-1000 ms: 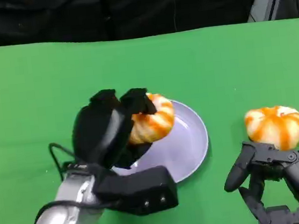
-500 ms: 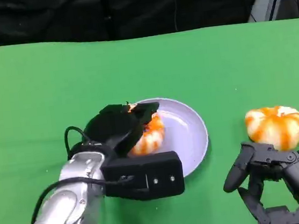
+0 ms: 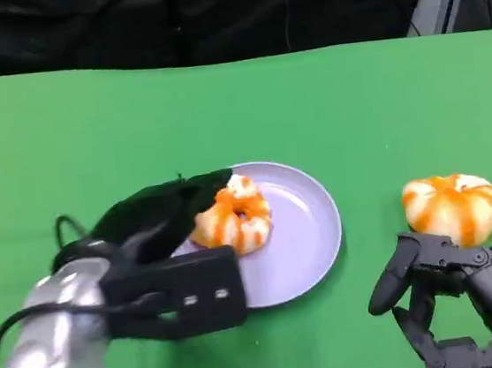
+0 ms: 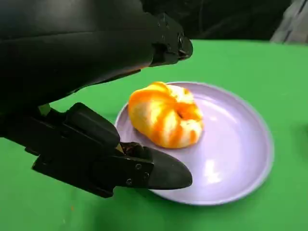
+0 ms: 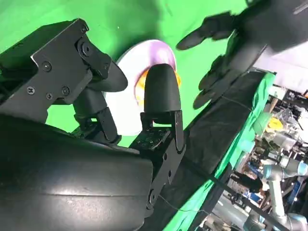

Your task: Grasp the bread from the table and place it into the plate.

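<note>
Orange-and-white glazed bread ring (image 3: pixel 231 220) lies on round lavender plate (image 3: pixel 311 248), just ahead of L hand (image 3: pixel 156 214). L hand is released, fingers spread, bread not held. R hand (image 3: pixel 445 290) hangs loose, holding nothing, w/ second orange-and-white bread (image 3: pixel 454 205) just beyond its fingers on green table (image 3: pixel 352 101).

left hand (image 3: pixel 156 214): fingers spread, holds nothing | right hand (image 3: pixel 458 289): fingers apart, empty

Bread (image 3: pixel 231 218) on plate (image 3: pixel 309 230); second bread (image 3: pixel 453 205) right, on table (image 3: pixel 352 101).
</note>
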Available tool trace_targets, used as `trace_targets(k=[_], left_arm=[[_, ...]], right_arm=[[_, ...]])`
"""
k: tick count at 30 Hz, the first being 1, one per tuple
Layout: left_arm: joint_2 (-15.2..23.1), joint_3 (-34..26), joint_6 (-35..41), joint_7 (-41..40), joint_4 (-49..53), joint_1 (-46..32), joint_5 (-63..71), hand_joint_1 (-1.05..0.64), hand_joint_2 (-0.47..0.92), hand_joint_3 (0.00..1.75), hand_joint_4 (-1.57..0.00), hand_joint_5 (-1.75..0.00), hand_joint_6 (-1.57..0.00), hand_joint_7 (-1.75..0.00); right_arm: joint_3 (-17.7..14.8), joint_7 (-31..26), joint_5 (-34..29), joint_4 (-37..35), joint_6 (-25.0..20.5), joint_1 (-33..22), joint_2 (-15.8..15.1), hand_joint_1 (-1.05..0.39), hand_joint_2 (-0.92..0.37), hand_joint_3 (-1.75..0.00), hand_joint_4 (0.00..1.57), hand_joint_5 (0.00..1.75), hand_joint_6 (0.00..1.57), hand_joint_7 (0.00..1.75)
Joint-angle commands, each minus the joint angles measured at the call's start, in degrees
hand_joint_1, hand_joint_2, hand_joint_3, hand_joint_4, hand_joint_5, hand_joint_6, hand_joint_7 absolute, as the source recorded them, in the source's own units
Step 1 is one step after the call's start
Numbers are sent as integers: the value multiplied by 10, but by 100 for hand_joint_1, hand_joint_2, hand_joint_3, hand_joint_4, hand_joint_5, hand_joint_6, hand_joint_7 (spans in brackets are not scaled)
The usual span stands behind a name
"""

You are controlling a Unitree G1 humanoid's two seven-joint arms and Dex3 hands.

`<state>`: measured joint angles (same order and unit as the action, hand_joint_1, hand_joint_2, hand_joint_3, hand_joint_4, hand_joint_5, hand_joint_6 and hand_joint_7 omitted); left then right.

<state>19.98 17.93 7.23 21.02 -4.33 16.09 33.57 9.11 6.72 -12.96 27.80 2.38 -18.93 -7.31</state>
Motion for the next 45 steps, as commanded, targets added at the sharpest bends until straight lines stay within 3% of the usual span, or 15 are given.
trace_targets(k=[1,6,10,12,14,18,19,22,27,45], left_arm=[[6,-70,-46,-26,-57,-67,-80,-58,92,30,-28,-17,-27,-12],[-29,-143,-111,-90,-93,-162,-166,-34,92,27,-65,-45,-58,-21],[-50,-177,-168,-122,-104,-223,-211,-21,92,27,-71,-72,-80,-20],[-65,-190,-194,-134,-109,-256,-236,-11,90,37,-76,-90,-93,-27],[-79,-201,-202,-135,-116,-289,-267,-4,71,81,-81,-111,-97,-53],[-112,-218,-231,-149,-123,-341,-309,4,58,113,-90,-156,-88,-121],[-128,-219,-232,-157,-127,-351,-320,4,56,117,-89,-161,-86,-131],[-153,-218,-245,-165,-117,-359,-339,5,54,123,-85,-169,-82,-146],[-151,-221,-326,-141,-29,-333,-363,4,46,137,-85,-174,-76,-159],[-159,-218,-365,-157,-2,-326,-330,4,38,142,-83,-172,-80,-151]], right_arm=[[-3,-1,4,6,-5,-1,-3,4,-39,-124,81,165,72,139],[-3,-2,3,3,2,0,-4,5,-39,-125,79,165,72,140],[-3,0,2,6,-3,0,-5,4,-39,-124,80,166,71,140],[-4,0,3,7,-3,0,-5,4,-39,-124,80,166,71,140],[-4,0,3,8,-4,-1,-5,3,-39,-123,80,166,71,140],[-8,1,5,4,0,1,-9,4,-39,-123,81,166,71,140],[-10,2,6,2,2,2,-10,4,-39,-123,81,166,71,140],[-12,5,9,-1,3,5,-11,4,-40,-124,81,165,71,139],[-13,7,9,-6,11,4,-12,5,-39,-125,81,166,72,140],[-15,12,10,-5,9,-1,-15,7,-41,-122,81,168,72,138]])
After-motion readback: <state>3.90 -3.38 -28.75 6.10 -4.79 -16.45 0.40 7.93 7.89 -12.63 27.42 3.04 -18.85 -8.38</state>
